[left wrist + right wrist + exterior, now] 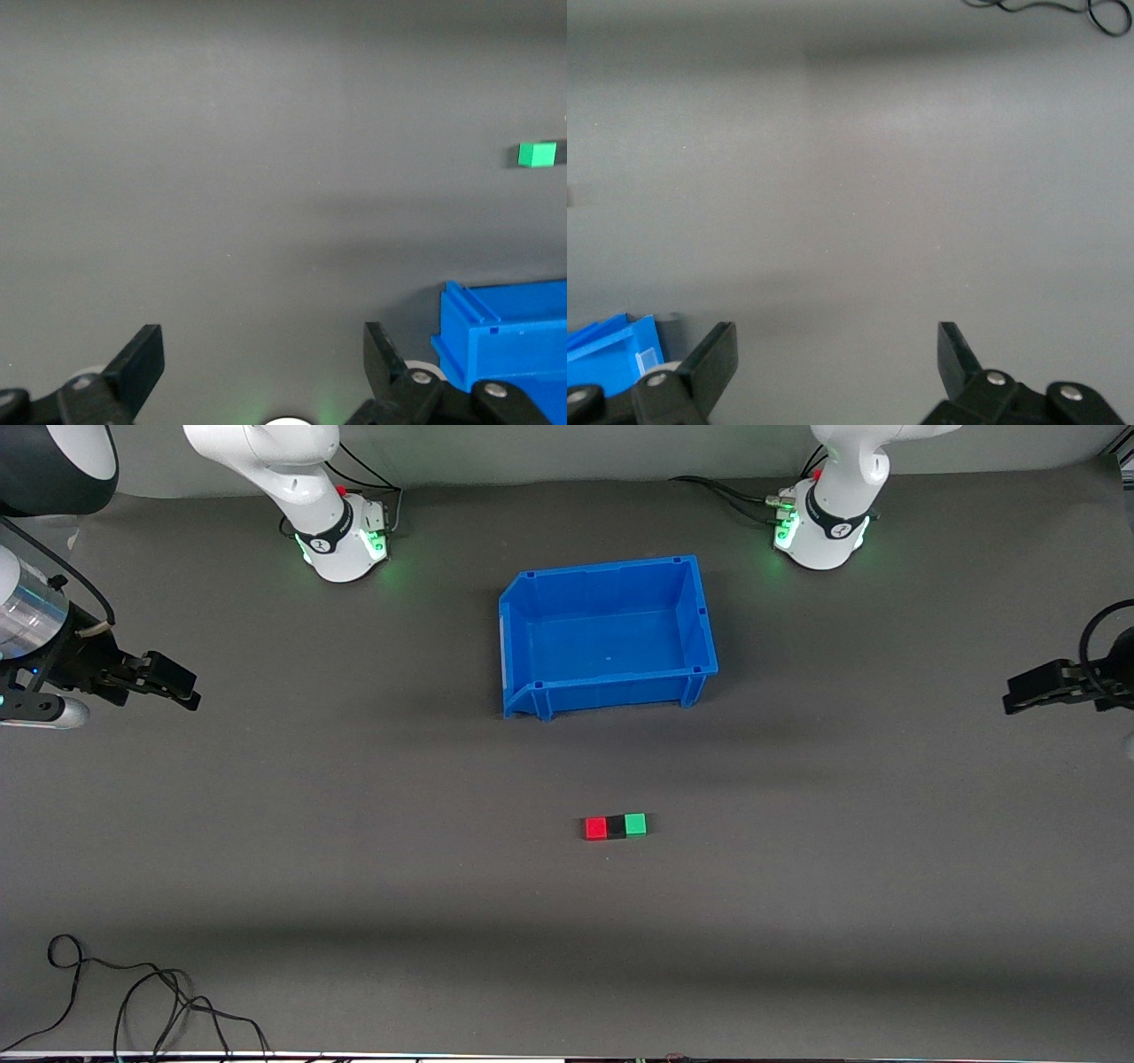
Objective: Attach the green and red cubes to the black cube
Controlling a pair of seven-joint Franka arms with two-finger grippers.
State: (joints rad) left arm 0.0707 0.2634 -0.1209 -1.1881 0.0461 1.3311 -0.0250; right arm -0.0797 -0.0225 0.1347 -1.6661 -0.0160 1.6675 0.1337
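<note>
The red cube (595, 828), the black cube (616, 826) and the green cube (635, 825) stand in one touching row on the grey mat, black in the middle, nearer the front camera than the blue bin. The left wrist view shows the green cube (537, 155) far off, with a dark sliver of the black one at its edge. My left gripper (1012, 696) (263, 354) hangs open and empty over the left arm's end of the table. Over the right arm's end, my right gripper (188, 689) (837, 350) is open too, holding nothing. Both arms wait well away from the cubes.
An empty blue bin (523, 638) (505, 336) (611, 350) stands mid-table between the arm bases and the cubes. A loose black cable (133, 1001) (1045, 7) lies at the table's front edge toward the right arm's end.
</note>
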